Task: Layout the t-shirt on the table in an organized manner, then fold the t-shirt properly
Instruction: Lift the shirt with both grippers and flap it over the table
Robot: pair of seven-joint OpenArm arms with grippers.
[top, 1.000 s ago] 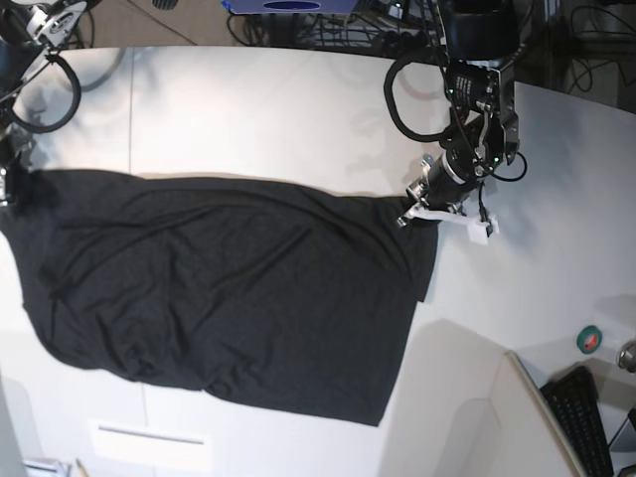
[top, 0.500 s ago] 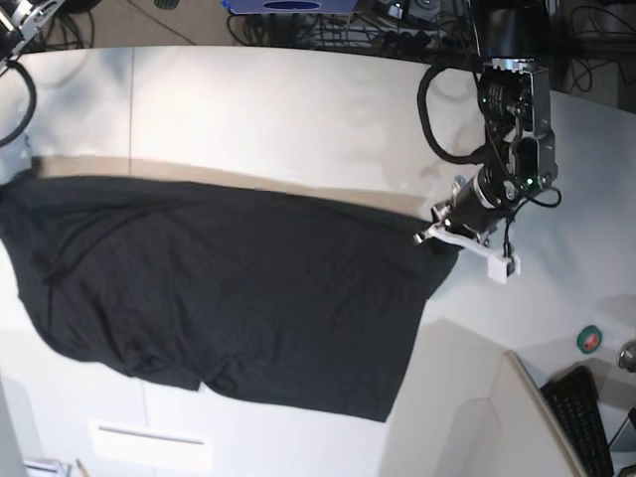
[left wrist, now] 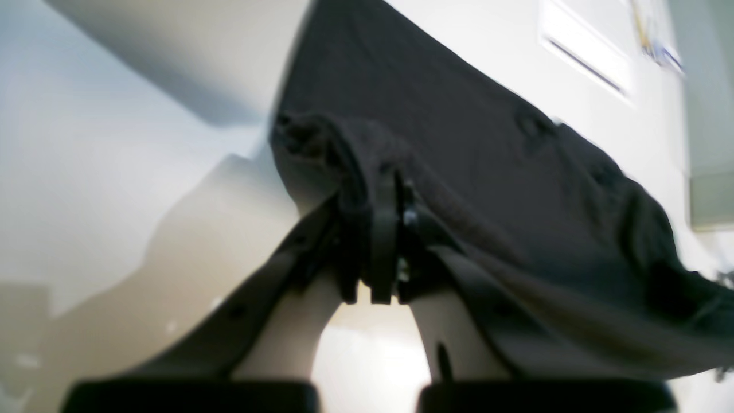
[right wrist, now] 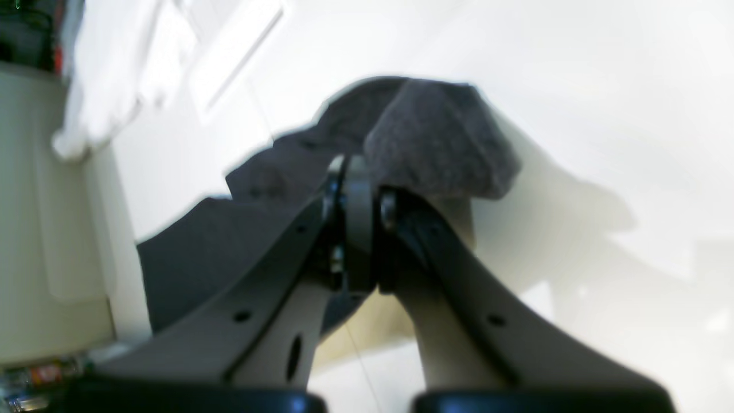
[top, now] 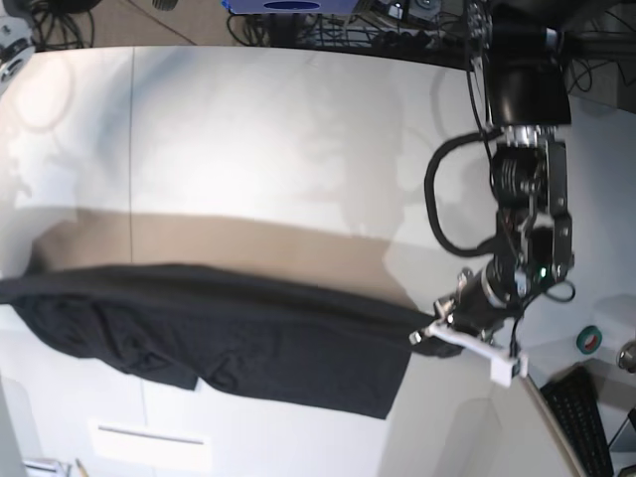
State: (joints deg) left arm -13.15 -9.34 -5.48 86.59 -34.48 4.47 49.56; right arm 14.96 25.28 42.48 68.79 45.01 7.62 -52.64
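The large black soft-fabric t-shirt [top: 229, 333] was found stretched as a long band across the near part of the very large smooth off-white tabletop [top: 258, 129]. Its upper edge was held taut and raised, and a broad shadow was cast on the surface behind it. Half a second earlier the garment had hung further back, its upper edge near the middle of the table; by this moment that edge had been carried well toward the near side, and less cloth was seen hanging below it.

The left gripper [left wrist: 385, 229] was recorded clenched on a bunched corner of the shirt, with cloth draped over both fingers. In the base view this gripper [top: 437, 333] was noted at the shirt's right end, lower and nearer than in the earlier frames.

The right gripper [right wrist: 352, 195] was likewise recorded clamped on a fold of the dark fabric, which bulged above the closed fingertips. That arm was not visible in the base view; only the shirt's left end was seen reaching the frame edge, as it had one second earlier.

A small green and red round object [top: 590, 340] was observed at the right edge of the table.
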